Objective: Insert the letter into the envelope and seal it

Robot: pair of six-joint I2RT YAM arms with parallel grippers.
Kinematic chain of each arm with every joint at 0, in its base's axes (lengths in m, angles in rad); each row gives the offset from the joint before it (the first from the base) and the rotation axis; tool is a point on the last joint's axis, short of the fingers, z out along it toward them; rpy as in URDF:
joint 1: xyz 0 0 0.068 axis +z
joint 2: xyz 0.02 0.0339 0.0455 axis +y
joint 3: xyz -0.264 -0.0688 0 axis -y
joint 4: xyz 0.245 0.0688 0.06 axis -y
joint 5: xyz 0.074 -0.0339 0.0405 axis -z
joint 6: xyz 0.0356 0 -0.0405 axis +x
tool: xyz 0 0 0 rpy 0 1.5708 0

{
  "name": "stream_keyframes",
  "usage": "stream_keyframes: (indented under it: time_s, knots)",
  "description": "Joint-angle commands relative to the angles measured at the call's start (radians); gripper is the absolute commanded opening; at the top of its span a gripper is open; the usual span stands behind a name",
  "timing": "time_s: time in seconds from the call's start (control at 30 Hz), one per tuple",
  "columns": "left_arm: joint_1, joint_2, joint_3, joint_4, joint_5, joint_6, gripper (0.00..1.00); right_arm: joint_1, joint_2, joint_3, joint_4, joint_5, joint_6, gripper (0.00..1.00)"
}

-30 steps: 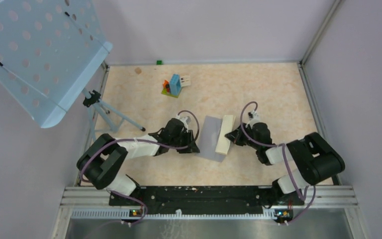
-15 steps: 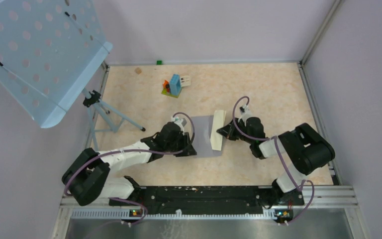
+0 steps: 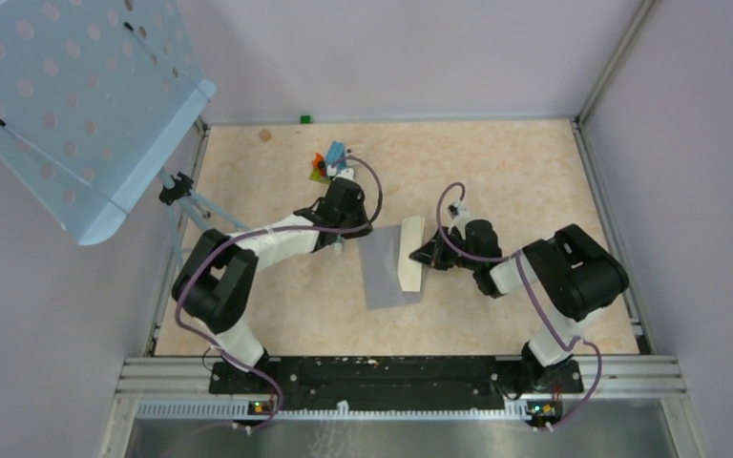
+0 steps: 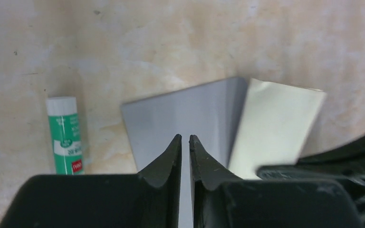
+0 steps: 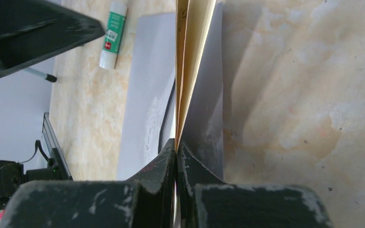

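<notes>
The grey envelope (image 3: 384,272) lies flat mid-table; it also shows in the left wrist view (image 4: 185,107) and the right wrist view (image 5: 145,85). The pale tan letter (image 3: 408,256) stands on edge along the envelope's right side, with grey paper on both sides of it (image 5: 192,52); the left wrist view shows its face (image 4: 275,123). My right gripper (image 3: 421,256) (image 5: 176,142) is shut on the letter's right long edge. My left gripper (image 3: 350,234) (image 4: 185,137) is shut and empty, just off the envelope's far left corner.
A white green-labelled glue stick (image 4: 65,135) (image 5: 112,34) lies left of the envelope. A blue-orange-green block cluster (image 3: 329,164) sits at the back. A blue perforated stand (image 3: 67,105) on a tripod (image 3: 205,208) fills the left. Metal rails edge the table (image 3: 611,219).
My left gripper left the envelope's left edge and swung toward the far side. My right gripper moved left with the letter, which now stands over the envelope. The envelope turned slightly.
</notes>
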Motion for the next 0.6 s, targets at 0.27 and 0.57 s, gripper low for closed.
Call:
stream_keyframes:
  time_s: [0.27, 0.57]
  knots:
    - [0.02, 0.189, 0.031, 0.014, -0.035, -0.059, 0.0, 0.008, 0.016, 0.091, -0.1, -0.064, -0.02, 0.0]
    - [0.022, 0.16, -0.093, -0.02, -0.162, -0.279, 0.0, 0.008, -0.009, 0.157, -0.345, -0.039, -0.019, 0.0]
